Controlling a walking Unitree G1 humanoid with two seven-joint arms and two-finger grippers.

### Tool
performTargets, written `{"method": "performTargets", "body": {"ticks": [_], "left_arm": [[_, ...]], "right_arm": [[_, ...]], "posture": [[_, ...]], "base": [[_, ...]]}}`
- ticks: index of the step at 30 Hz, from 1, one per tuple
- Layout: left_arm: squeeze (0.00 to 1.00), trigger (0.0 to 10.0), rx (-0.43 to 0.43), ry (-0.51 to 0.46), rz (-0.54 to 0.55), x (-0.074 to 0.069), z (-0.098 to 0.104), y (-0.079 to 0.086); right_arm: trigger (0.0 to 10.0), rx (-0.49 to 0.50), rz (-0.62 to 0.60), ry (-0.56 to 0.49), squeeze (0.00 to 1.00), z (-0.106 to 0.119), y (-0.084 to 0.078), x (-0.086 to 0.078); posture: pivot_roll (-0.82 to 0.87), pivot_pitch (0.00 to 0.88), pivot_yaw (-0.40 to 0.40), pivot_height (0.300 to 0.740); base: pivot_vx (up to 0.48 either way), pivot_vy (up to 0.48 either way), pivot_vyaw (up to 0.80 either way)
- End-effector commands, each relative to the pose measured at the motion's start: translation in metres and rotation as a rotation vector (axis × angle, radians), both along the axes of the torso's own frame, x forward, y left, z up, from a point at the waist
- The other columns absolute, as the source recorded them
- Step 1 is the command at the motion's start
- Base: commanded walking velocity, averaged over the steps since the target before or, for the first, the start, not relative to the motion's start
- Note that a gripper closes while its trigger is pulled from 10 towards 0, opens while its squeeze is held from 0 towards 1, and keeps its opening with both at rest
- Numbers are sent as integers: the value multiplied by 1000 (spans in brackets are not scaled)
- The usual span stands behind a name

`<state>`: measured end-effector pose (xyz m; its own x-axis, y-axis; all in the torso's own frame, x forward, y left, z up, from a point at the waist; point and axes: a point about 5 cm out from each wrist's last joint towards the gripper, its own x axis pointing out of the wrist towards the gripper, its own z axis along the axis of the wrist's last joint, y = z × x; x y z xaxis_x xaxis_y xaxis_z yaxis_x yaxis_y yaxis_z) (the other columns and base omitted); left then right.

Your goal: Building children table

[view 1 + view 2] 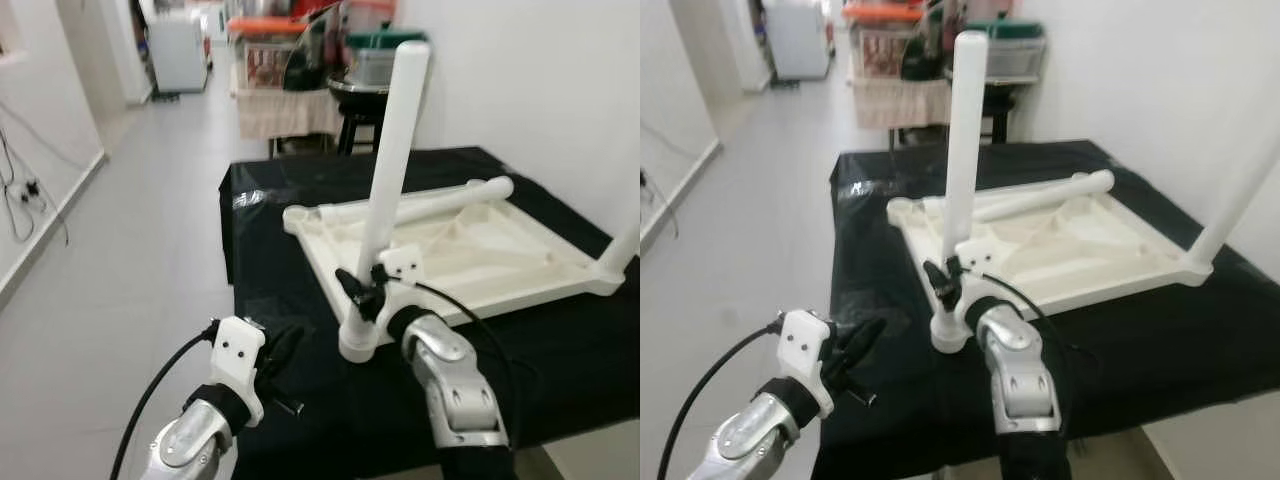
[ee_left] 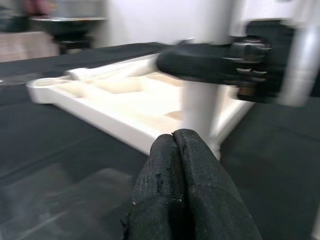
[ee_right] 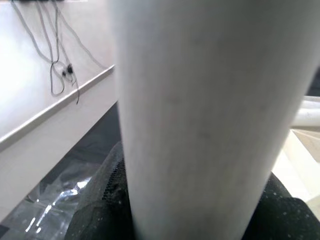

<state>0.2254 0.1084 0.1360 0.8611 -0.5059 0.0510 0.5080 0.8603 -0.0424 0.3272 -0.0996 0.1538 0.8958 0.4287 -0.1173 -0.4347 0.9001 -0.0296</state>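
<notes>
Left gripper (image 1: 285,355) idle at 7 o'clock, fingers pressed together, empty.
Right gripper (image 1: 362,290) clamps upright white table leg (image 1: 392,160), steadying it in the corner socket of the inverted tabletop (image 1: 480,262).

Head stereo pair looks down on shared table (image 1: 560,390); wrist cameras close.

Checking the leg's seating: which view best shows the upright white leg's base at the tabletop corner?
The left eye view: upright leg meets tabletop at its corner, right gripper clamping it. Right eye matches; the wrist views show close, partial shaft.
</notes>
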Motion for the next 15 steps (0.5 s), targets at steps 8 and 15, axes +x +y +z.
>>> {"method": "performTargets", "body": {"ticks": [8,15], "left_arm": [[0,10000,-17,32,-16,0,-5,1],[0,10000,-16,33,-25,1,-5,-1]], "right_arm": [[10000,34,180,-26,1000,14,-12,36],[10000,-27,493,-44,0,22,-4,32]], "posture": [[33,39,-35,740],[43,34,-46,740]], "base": [[0,0,0],[0,0,0]]}}
